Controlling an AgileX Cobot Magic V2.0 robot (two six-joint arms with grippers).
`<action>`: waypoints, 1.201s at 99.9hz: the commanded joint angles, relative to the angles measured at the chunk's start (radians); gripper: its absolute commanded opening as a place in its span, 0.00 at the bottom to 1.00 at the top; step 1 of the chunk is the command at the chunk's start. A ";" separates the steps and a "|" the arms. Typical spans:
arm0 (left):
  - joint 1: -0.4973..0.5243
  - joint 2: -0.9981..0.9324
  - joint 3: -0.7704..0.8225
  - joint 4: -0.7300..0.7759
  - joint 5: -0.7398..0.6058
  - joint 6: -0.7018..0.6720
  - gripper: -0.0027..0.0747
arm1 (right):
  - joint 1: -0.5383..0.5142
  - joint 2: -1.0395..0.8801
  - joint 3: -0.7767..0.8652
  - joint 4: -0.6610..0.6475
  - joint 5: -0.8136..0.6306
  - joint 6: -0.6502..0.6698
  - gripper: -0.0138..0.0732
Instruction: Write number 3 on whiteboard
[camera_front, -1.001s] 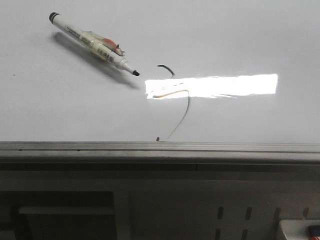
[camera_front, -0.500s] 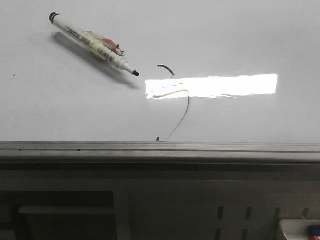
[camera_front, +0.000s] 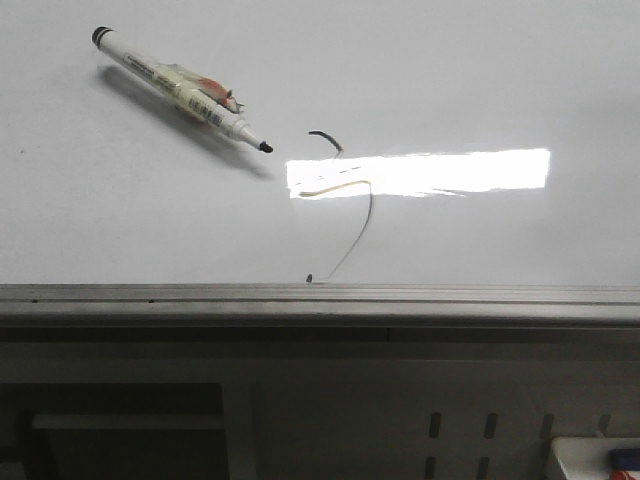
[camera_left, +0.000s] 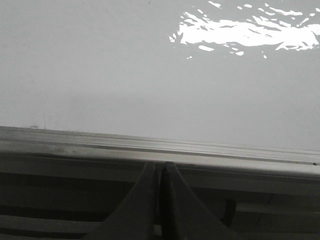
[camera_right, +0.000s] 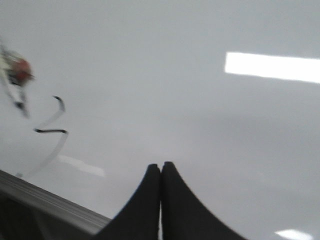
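**Marker lies loose, a faint 3 on the board**

The number 3 (camera_front: 345, 205) sits near the whiteboard (camera_front: 480, 80) front edge, partly washed out by glare. The marker (camera_front: 180, 88) lies flat just beside it, uncapped, tip toward the numeral. It looks light, rigid and smooth, likely to roll; grip mid-barrel. Left fingers (camera_left: 160, 200) and right fingers (camera_right: 160, 200) are pressed together, holding nothing.

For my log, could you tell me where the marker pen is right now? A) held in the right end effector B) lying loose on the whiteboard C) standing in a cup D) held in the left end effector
B: the marker pen lies flat on the whiteboard, uncapped, beside the drawn number 3, with no end effector touching it.
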 joint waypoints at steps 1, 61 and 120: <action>0.002 0.009 0.036 -0.013 -0.071 -0.007 0.01 | -0.106 -0.040 0.040 -0.098 -0.065 0.092 0.08; 0.002 0.009 0.036 -0.013 -0.071 -0.007 0.01 | -0.334 -0.486 0.248 -0.138 0.324 0.104 0.08; 0.002 0.009 0.036 -0.013 -0.071 -0.007 0.01 | -0.335 -0.495 0.248 -0.138 0.327 0.104 0.08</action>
